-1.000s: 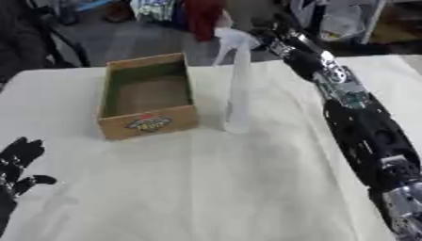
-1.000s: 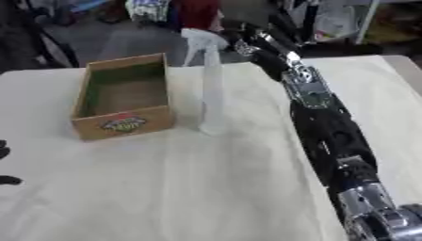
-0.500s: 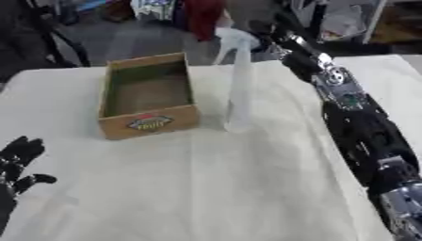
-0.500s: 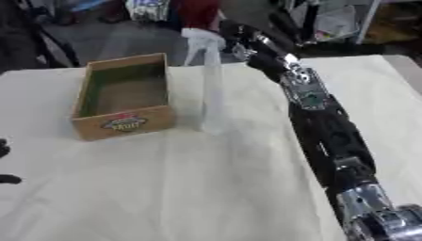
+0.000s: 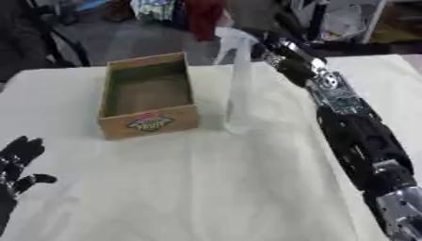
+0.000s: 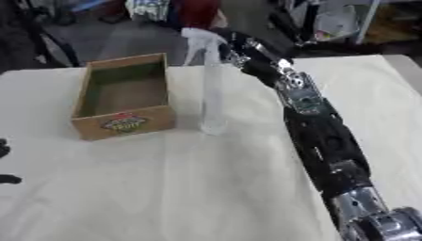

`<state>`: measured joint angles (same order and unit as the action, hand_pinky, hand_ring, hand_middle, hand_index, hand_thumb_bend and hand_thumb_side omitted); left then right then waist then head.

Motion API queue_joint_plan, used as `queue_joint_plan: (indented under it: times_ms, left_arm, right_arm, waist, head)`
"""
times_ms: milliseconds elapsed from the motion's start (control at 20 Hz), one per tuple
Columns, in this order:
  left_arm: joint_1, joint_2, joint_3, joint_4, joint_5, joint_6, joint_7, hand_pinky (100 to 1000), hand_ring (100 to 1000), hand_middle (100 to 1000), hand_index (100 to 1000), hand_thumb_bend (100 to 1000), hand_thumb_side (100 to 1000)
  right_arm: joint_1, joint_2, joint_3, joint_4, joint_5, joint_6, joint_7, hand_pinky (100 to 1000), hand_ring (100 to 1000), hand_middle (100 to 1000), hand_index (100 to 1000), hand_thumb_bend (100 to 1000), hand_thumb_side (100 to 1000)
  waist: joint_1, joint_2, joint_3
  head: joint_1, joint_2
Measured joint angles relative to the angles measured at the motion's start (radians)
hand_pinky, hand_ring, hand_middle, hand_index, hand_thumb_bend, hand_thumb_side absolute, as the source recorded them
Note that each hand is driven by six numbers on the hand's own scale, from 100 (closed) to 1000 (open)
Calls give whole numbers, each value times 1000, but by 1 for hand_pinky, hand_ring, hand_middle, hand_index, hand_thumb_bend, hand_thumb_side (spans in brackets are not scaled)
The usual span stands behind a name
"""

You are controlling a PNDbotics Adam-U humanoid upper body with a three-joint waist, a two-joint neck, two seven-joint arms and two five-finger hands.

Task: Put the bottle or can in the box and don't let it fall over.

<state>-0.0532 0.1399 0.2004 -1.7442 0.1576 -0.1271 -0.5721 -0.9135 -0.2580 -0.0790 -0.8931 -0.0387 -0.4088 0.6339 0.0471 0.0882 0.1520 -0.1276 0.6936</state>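
The bottle (image 5: 240, 84) stands upright, nozzle at 12 o'clock, at 3 o'clock of the box (image 5: 148, 95). The right robot hand (image 5: 265, 43) touches its top; whether it grasps, I cannot tell. The left robot hand (image 5: 16, 162) rests released.

A counter (image 5: 206, 188) covered in a pale cream cloth fills most of both views; the cloth is lightly creased and evenly lit, with soft shadows. Beyond its far edge lies a grey floor (image 5: 140, 42). Dark, blurred furniture or equipment stands at the upper left (image 5: 33, 37). A red shape (image 6: 196, 12) stands at the top centre, next to something patterned in green and white (image 5: 157, 8). At the upper right are pale frames and clutter (image 6: 346, 21), too blurred to make out
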Motion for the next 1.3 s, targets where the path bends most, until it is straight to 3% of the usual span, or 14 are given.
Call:
queue_joint_plan:
  times_ms: [1300]
  left_arm:
    - [-20,-8,-6,0,9,6,-8,657,1000,922,1000,183,919]
  right_arm:
    - [8,21,12,29,59,-24,25,849,969,992,915,100,560]
  waist:
    - [-1,10,21]
  head:
    - [-12,0]
